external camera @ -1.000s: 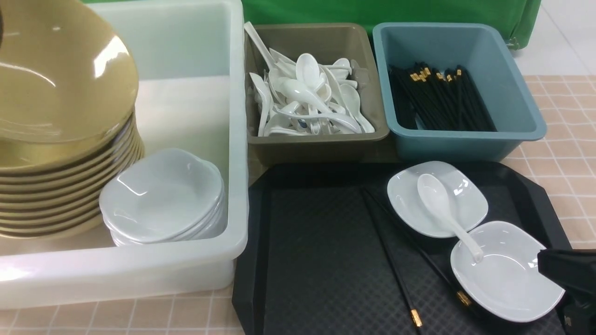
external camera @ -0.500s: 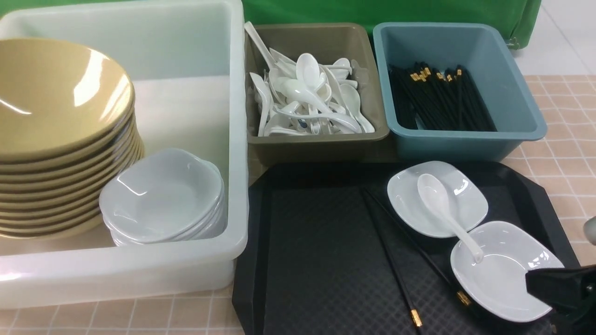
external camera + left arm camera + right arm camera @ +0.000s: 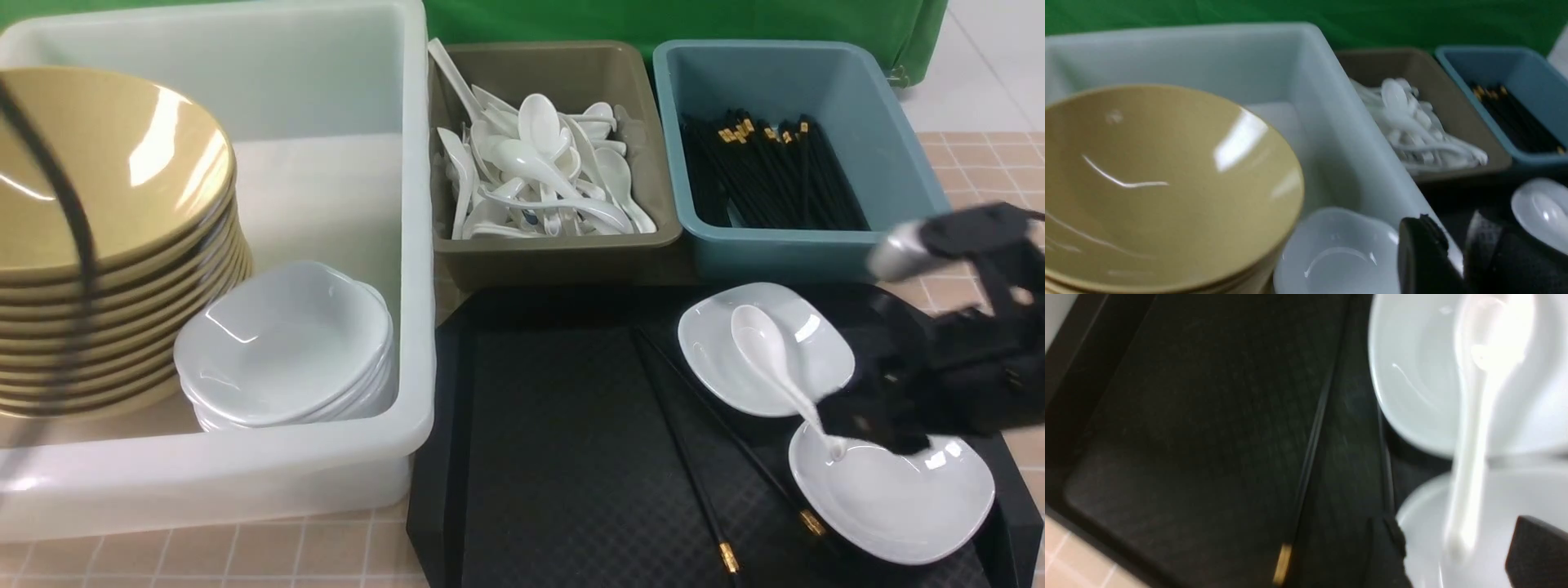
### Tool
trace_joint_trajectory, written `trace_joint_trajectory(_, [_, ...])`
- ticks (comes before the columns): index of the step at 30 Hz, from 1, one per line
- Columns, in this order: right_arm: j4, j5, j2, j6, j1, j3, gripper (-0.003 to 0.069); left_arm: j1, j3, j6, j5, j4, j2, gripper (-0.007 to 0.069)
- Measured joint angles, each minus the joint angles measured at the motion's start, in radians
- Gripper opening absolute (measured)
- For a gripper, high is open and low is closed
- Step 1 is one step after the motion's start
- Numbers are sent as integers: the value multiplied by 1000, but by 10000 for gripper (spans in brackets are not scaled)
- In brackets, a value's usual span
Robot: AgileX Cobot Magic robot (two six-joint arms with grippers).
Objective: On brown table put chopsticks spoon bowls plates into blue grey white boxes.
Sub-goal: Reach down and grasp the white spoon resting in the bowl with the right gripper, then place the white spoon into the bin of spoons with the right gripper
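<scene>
Though it blurs, right tool [image 3: 1455, 543] seemingly spread astride spoon [image 3: 1470, 416], left tool [image 3: 1453, 257] state unclear.

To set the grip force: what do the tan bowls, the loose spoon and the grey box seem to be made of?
Tan bowls: glossy, sharp highlights, tan undersides; melamine or glazed ceramic, unclear which. Spoon: glossy white, likely ceramic or melamine. Grey box: matte with a dull sheen, probably plastic.

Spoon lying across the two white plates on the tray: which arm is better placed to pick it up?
Right. The right gripper stands open with its fingers either side of the handle of the spoon. The left gripper is off by the white box and bowls, probably a longer reach.
</scene>
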Motion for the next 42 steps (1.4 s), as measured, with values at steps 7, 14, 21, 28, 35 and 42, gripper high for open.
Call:
trace_joint_trajectory(7, [-159,-58,240,73,26,-124,416,-51,311,2,0,112,-223,1])
trace_joint_trajectory(14, [-166,-49,319,70,36,-146,175,-51,486,-14,-38,165,-359,1])
trace_joint_trajectory(21, [-166,88,269,56,48,-221,69,-51,569,-15,-244,164,-426,1])
trace_joint_trajectory(28, [-155,78,189,-5,159,-375,69,-51,606,-16,-346,115,-430,1])
trace_joint_trajectory(35, [-133,-353,330,-59,244,-518,71,-51,606,-16,-356,85,-430,1])
trace_joint_trajectory(42, [-131,-281,549,-48,218,-774,309,-51,621,-16,-341,74,-430,1])
